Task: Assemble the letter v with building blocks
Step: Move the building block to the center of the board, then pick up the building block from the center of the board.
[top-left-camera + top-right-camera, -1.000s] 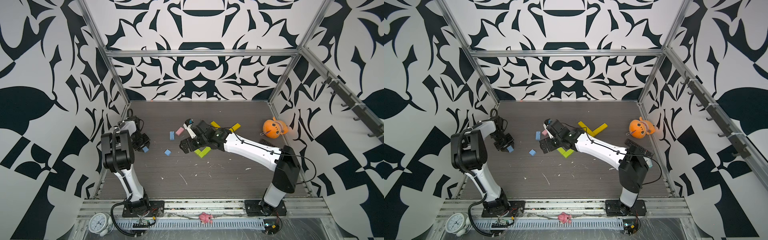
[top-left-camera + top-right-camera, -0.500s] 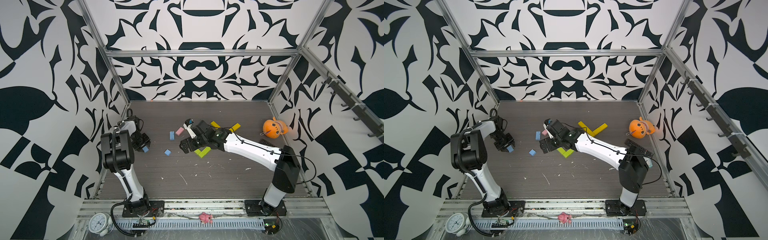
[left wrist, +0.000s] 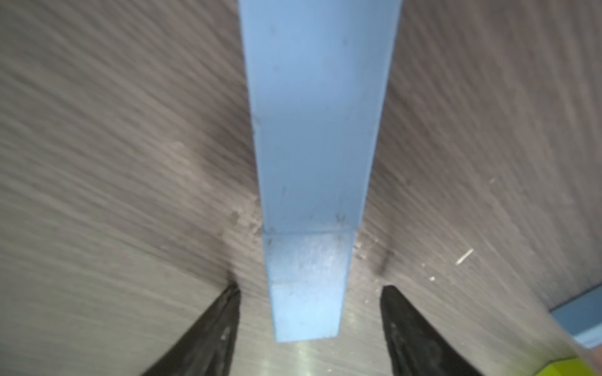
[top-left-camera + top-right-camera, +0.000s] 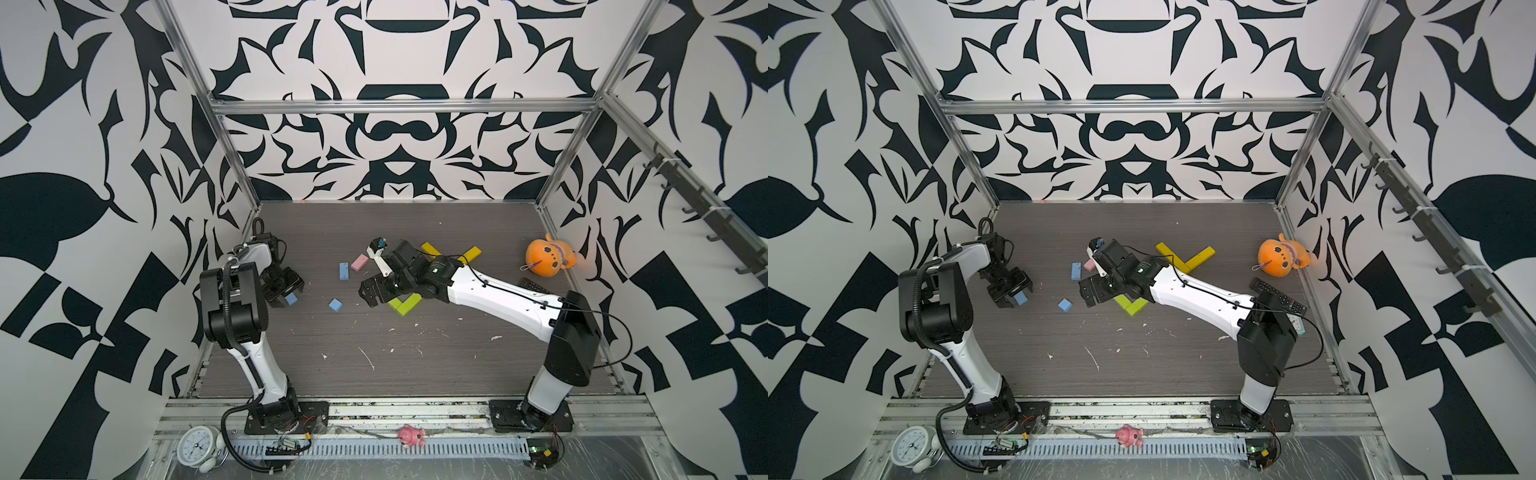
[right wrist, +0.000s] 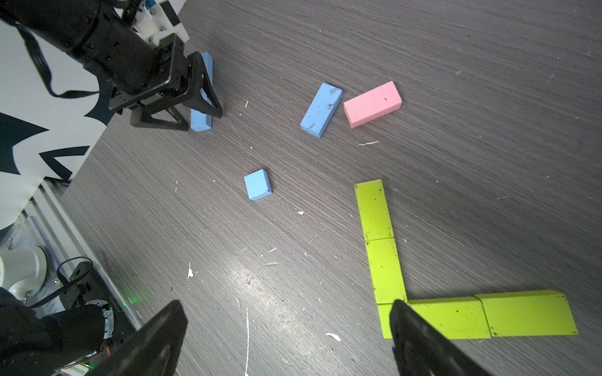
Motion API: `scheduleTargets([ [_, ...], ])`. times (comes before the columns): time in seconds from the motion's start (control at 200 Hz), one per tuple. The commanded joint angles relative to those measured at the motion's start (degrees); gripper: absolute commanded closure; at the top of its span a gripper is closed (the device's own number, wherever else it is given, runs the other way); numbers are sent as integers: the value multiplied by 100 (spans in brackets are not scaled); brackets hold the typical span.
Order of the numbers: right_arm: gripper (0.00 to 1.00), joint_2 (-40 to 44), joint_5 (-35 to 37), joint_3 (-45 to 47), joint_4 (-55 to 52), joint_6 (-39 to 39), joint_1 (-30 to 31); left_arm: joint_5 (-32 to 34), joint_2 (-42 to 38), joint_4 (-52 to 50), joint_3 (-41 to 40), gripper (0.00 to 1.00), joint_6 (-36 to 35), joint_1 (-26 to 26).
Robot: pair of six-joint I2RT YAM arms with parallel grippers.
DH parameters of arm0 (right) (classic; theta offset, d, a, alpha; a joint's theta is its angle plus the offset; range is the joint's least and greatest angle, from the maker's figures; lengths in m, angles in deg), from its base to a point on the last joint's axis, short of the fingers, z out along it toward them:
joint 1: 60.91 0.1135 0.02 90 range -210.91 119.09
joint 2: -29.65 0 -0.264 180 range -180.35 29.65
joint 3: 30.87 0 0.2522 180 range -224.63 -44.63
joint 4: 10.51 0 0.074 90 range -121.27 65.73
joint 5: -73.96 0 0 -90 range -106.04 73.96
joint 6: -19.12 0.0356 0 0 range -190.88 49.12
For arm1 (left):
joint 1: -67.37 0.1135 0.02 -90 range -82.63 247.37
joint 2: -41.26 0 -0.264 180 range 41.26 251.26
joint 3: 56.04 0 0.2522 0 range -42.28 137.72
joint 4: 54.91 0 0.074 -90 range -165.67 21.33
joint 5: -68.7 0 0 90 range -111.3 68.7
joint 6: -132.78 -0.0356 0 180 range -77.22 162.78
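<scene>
Four lime green blocks [image 5: 384, 270] (matte, scuffed, rectangular) lie butted into an angle on the wood-grain table [image 5: 456, 146]. Light blue pieces: three. One long blue block [image 3: 312, 130] lies flat between the left gripper [image 5: 200, 118] jaws, which stand clear of it. One pink block [image 5: 371, 104]. The right gripper [image 5: 286, 304] is spread wide and empty.

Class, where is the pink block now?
In a top view, the pink block lies flat just left of the table's middle, beside a long blue block, beyond the green blocks.

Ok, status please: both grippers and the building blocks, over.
Left gripper open astride long light blue rectangular block, not gripped. Right gripper open, empty, by corner of lime green rectangular blocks. Small light blue square block loose, untouched.
</scene>
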Motion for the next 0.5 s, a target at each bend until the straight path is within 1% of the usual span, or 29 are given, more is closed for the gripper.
scheduleTargets([
  [0.0,1,244,13,-86,170,55,34,-73,-390,-297,-102,21,-40,19],
  [0.095,1,325,39,-40,173,59,35,-332,-781,-344,-174,16,-10,-79],
  [0.17,1,403,43,-8,184,-23,32,-432,-1043,-415,-246,16,62,-339],
  [0.235,1,485,122,9,109,-133,12,-442,-1169,-519,-316,16,161,-676],
  [0.305,1,570,241,18,-26,-240,-38,-502,-1210,-569,-437,16,323,-1163],
  [0.42,1,748,329,158,-164,-304,-220,-373,-1065,-589,-528,16,608,-1942],
  [0.495,1,910,303,292,-164,-285,-380,-265,-871,-496,-588,17,714,-2188],
])
